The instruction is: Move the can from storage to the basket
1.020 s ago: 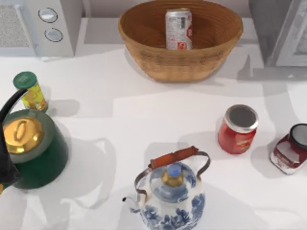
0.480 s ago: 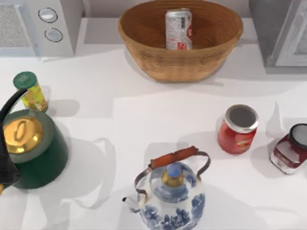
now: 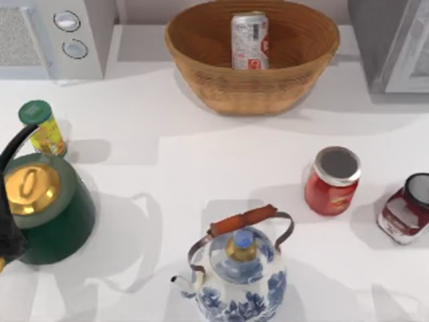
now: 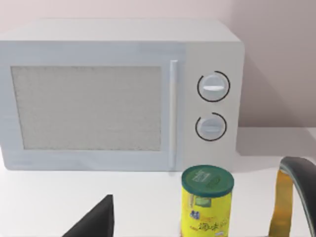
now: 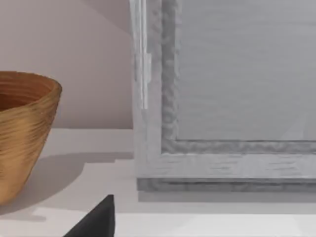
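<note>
Microwave (image 3: 50, 33): white, two round knobs, far left corner of the table; the left wrist view faces its door.
Left gripper (image 4: 94, 221): a dark tip at the edge of the left wrist view, near side of the yellow tin and facing the microwave, well left of the basket; whether it is wide or narrow cannot be told, and nothing is seen in it.
Yellow tin (image 3: 41, 127): green lid, upright, left side, just far of the green kettle.
Green kettle (image 3: 47, 211): brass lid, black curved handle, near left.
Porcelain kettle (image 3: 238, 272): blue-and-white, red-wrapped handle, near middle, well apart from the basket.
Basket (image 3: 201, 74): oval wicker, far middle of the table, between microwave and storage.
Can (image 3: 249, 40): silver with red marks, upright inside the basket, resting toward its far wall, free of either gripper.
Red jar (image 3: 332, 181): silver lid, right of middle, on the near side of the basket.
Dark red jar (image 3: 407, 209): white label, at the right edge, just beside the red jar.
Storage (image 3: 395, 43): grey cabinet with a pale framed door, far right corner, just right of the basket.
Right gripper (image 5: 94, 219): a dark tip in the right wrist view, facing the storage door with the basket rim off to the left; its grip cannot be told.
</note>
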Available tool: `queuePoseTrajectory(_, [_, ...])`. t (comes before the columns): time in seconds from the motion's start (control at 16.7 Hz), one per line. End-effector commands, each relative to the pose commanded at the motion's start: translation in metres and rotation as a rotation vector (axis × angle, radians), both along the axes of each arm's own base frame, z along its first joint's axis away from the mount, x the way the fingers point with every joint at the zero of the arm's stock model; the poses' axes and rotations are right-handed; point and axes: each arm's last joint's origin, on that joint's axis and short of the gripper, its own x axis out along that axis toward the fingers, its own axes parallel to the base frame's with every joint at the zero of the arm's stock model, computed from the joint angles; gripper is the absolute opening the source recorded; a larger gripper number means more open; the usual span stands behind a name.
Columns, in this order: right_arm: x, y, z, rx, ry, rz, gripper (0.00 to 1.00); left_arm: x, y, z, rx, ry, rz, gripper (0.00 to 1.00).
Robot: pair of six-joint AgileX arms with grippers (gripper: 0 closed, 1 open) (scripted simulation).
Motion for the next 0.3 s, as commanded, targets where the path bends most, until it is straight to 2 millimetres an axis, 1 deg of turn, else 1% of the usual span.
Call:
queuePoseTrajectory(0.12, [0.0001,-0.0009,-0.0144,0.0,-0.005,0.002,1.0,0.0,0.0,0.0,0.0,0.0,0.0,1.0])
queuePoseTrajectory(0.3, [0.0002,-0.0012,-0.0182,0.0,-0.007,0.002,1.0,0.0,0.0,0.0,0.0,0.0,0.0,1.0])
